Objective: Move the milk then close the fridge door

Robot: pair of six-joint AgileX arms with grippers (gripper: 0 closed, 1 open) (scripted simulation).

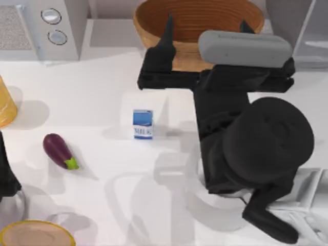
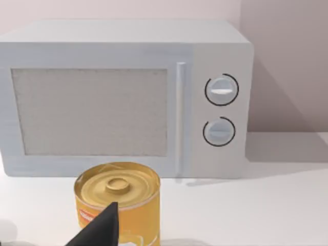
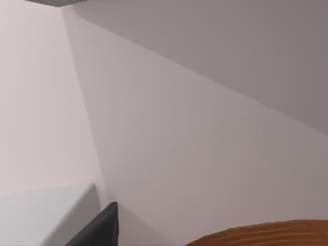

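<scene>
The milk point(image 1: 143, 123) stands upright on the white table, left of centre, a small carton with a blue top and white base, and nothing touches it. My right gripper point(image 1: 207, 24) hovers open above the wooden bowl at the back, beyond and to the right of the milk, its fingers wide apart and holding nothing. One of its fingers point(image 3: 102, 225) shows in the right wrist view against the wall. The fridge door point(image 1: 287, 18) is a grey panel at the back right corner. My left arm point(image 1: 6, 174) is parked at the table's left edge.
A microwave point(image 1: 46, 25) point(image 2: 123, 97) sits at the back left with a yellow can point(image 1: 5, 105) point(image 2: 119, 202) in front of it. A purple eggplant point(image 1: 59, 151) lies left of the milk. The wooden bowl point(image 1: 197, 20) point(image 3: 266, 233) stands at the back centre.
</scene>
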